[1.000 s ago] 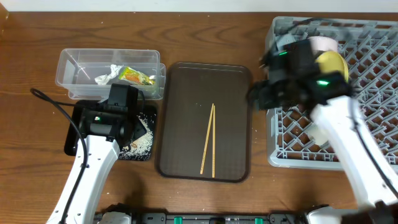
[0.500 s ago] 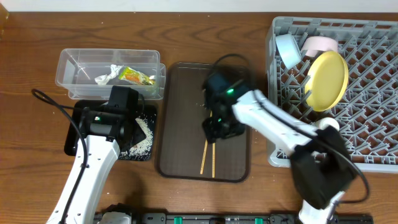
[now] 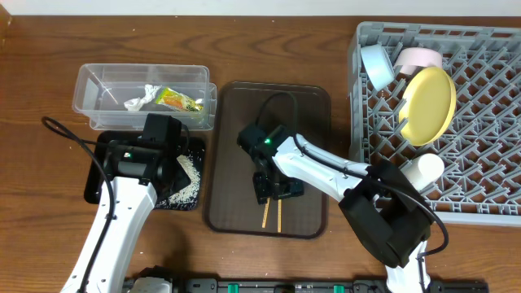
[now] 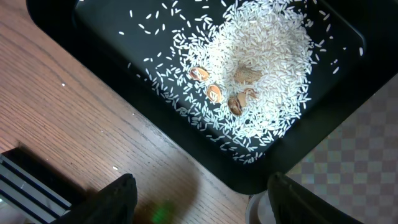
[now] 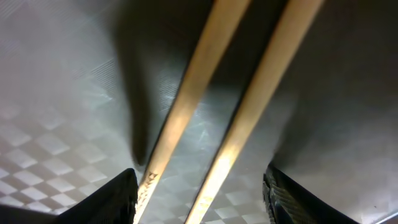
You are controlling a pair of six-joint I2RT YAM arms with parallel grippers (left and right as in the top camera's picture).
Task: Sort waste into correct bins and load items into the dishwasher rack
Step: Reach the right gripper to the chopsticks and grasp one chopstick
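Centre frame, overhead: large brown rectangular serving tray [image 3: 309, 106].
- The pair of wooden chopsticks [image 3: 271, 213] lies on it, lower middle, side by side. The right arm hides their upper lengths.
- The right gripper [image 5: 199, 193] is down over them, its fingers [image 5: 121, 199] spread to either side of both sticks. I see no contact.

Left of frame: shallow black rectangular tray [image 4: 93, 37].
- It holds a heap of whitish rice-like scraps [image 4: 261, 68] with a few brown bits [image 4: 214, 93].
- The left gripper [image 4: 199, 205] hangs over the tray's near edge, claw apart and empty.

Upper left: clear plastic tub [image 3: 98, 81].
- It holds the yellow-green and orange snack wrapper [image 3: 177, 100] and the crumpled white paper scrap [image 3: 140, 99].

Right: grey plastic peg rack [image 3: 488, 163].
- The round yellow plate [image 3: 430, 106] stands on edge.
- The light blue bowl [image 3: 376, 65] and the pale pinkish-white bowl [image 3: 419, 57] sit at the upper edge.
- The small white cup [image 3: 423, 169] is lower down.

Surface: brown wood-grain table [image 3: 41, 49].
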